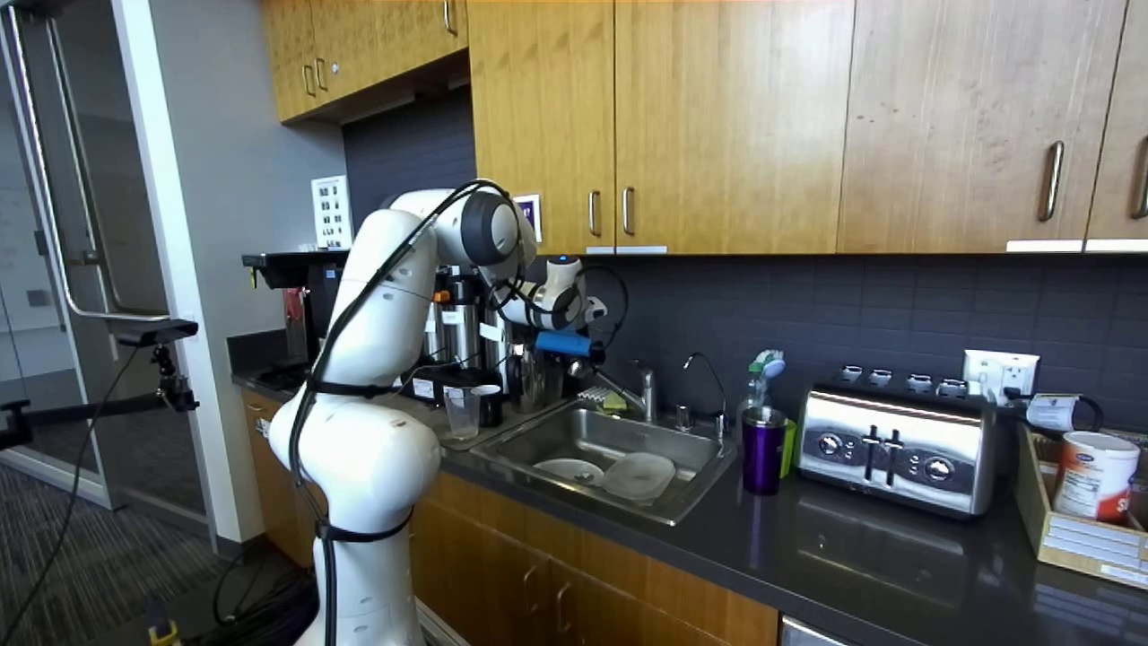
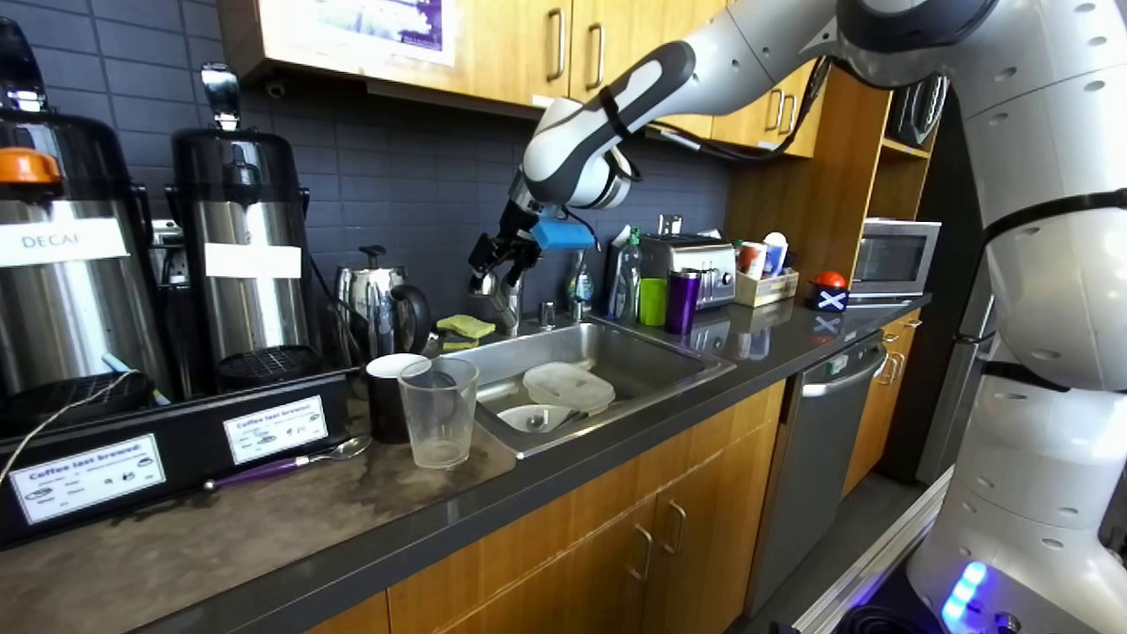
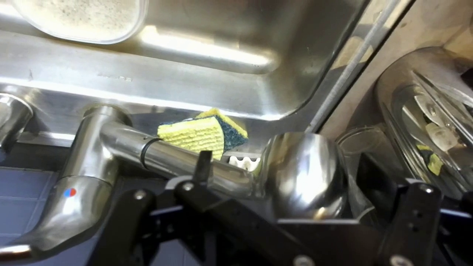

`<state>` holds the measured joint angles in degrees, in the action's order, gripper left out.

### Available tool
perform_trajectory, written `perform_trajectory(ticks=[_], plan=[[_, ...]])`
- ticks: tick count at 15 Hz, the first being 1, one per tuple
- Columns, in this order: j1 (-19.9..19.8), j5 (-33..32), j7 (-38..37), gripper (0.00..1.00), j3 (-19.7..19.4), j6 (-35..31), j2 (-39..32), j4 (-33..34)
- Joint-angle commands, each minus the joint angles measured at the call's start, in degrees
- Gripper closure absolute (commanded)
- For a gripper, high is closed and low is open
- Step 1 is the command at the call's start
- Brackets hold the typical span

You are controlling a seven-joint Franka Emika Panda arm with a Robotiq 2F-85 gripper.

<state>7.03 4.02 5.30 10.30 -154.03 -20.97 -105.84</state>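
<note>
A: Kitchenette counter (image 1: 861, 574) against a dark tiled wall (image 2: 414, 194). Which writing is legible?

B: In an exterior view, at the left of the frame, a coffee dispenser (image 2: 70, 308) is labelled "DECAF"; below it, two cards (image 2: 86, 475) on a black stand (image 2: 195, 453) are headed "Coffee last brewed:".

A: Where does the faucet (image 3: 166, 159) lie relative to the gripper (image 3: 284, 162)?

B: In the wrist view, its rounded spout end (image 3: 305, 170), right of center, appears between the fingers (image 3: 203, 166), which stand wide apart. Whether they touch it cannot be told.

A: Which details belong to some views only?

B: To the wrist view, a red-and-blue dot (image 3: 70, 192) on the faucet, lower left; to an exterior view, a purple-handled spoon (image 2: 280, 466), likewise lower left; to both exterior views, the toaster (image 1: 897, 449). All three include a yellow sponge (image 3: 192, 135), near the center in the wrist view.
</note>
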Motion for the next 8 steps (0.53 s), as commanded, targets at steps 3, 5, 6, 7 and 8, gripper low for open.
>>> perform_trajectory(ticks=[3,5,6,7,8], plan=[[0.6,-0.9,1.2,0.0,0.0,2.3,-3.0,3.7],[1.0,-2.2,1.4,0.0,-0.4,2.6,-3.8,4.8],[1.3,-3.1,1.4,0.0,-0.7,2.7,-4.2,5.3],[1.6,-4.1,1.3,0.0,-1.1,2.6,-4.4,5.7],[1.9,-5.4,1.2,0.0,-1.6,2.6,-4.7,6.1]])
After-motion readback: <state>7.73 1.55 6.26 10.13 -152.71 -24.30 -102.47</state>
